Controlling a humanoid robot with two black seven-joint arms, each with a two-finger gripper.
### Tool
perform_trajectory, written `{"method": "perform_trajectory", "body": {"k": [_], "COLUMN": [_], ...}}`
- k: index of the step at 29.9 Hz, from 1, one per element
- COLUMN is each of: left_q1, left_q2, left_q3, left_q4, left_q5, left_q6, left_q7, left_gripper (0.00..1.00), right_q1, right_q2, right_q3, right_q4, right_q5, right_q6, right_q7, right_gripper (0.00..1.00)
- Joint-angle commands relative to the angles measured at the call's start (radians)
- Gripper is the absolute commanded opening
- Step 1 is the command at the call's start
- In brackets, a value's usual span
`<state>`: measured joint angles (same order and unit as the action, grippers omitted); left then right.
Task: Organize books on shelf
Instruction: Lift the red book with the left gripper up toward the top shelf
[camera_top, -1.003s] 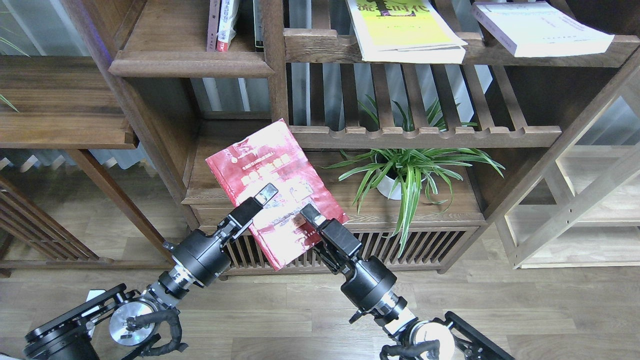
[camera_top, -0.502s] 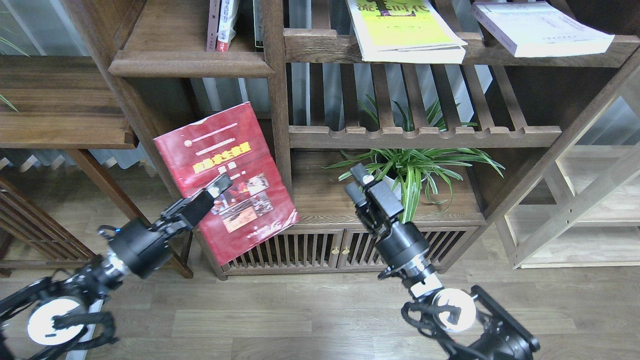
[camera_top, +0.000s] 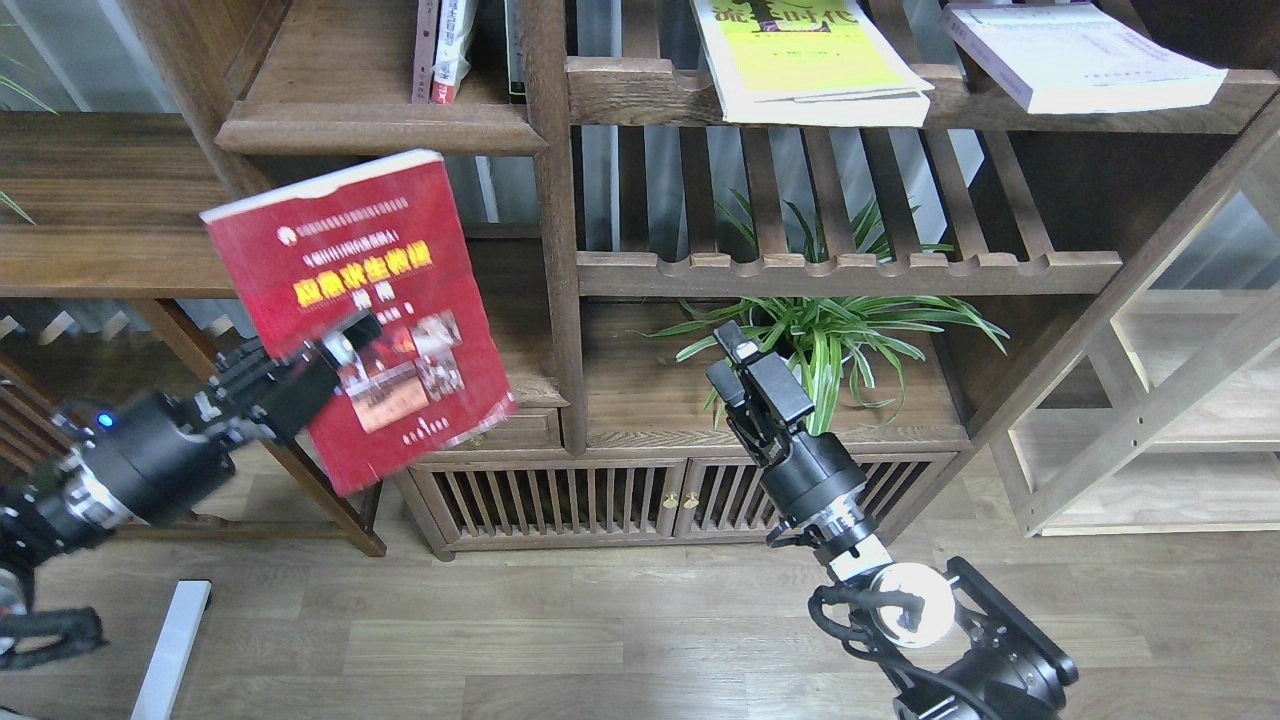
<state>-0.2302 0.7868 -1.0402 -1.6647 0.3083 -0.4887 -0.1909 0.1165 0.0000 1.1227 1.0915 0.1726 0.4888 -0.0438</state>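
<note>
My left gripper (camera_top: 345, 345) is shut on the lower left part of the red book (camera_top: 350, 250) with the photo cover. It holds the book upright in the air, left of the bookcase post and below the solid moulded shelf (camera_top: 380, 128). My right gripper (camera_top: 730, 358) is open and empty in front of the plant. The yellow-white book (camera_top: 810, 60) and the pale white-lavender book (camera_top: 1080, 55) lie flat on the upper slatted shelf at the right.
A few upright books (camera_top: 440, 50) stand at the right end of the solid shelf. A potted spider plant (camera_top: 820, 340) sits on the low cabinet top (camera_top: 650, 400). A slatted scalloped shelf (camera_top: 850, 270) runs above the plant. A side table (camera_top: 110, 200) stands at the left.
My right gripper let go of the red book and pulled back right, towards the plant. My left gripper carried the book up and to the left, turning it more upright.
</note>
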Motion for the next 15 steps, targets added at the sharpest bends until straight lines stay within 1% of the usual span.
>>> {"method": "perform_trajectory", "body": {"k": [1,5,7,8,10,12,15], "left_q1": [0.000,0.009,0.017,0.017,0.015,0.014,0.014], "left_q2": [0.014,0.020,0.019,0.017,0.009,0.005,-0.003], "left_q3": [-0.095,-0.211,-0.257,-0.282,-0.308,-0.325,-0.340], "left_q4": [-0.006,-0.006,-0.006,-0.006,-0.006,-0.007,-0.006], "left_q5": [0.022,0.041,0.051,0.057,0.060,0.061,0.061], "left_q6": [0.000,0.000,0.000,0.000,0.000,0.000,0.007], "left_q7": [0.017,0.102,0.131,0.152,0.178,0.191,0.189], "left_gripper": [0.00,0.00,0.00,0.00,0.00,0.00,0.00], "right_q1": [0.000,0.000,0.006,0.014,0.025,0.034,0.038], "right_q2": [0.000,0.000,0.000,0.000,0.000,0.000,0.000], "right_q3": [0.000,0.000,-0.001,-0.004,-0.006,-0.006,-0.004], "right_q4": [-0.004,-0.016,-0.022,-0.024,-0.031,-0.033,-0.036], "right_q5": [0.001,0.001,0.001,0.001,0.001,0.001,0.001], "right_q6": [0.000,0.000,0.000,0.000,0.000,0.000,0.000], "right_q7": [-0.001,-0.001,-0.001,-0.001,-0.001,-0.001,-0.001], "right_gripper": [0.91,0.91,0.91,0.91,0.91,0.91,0.91]}}
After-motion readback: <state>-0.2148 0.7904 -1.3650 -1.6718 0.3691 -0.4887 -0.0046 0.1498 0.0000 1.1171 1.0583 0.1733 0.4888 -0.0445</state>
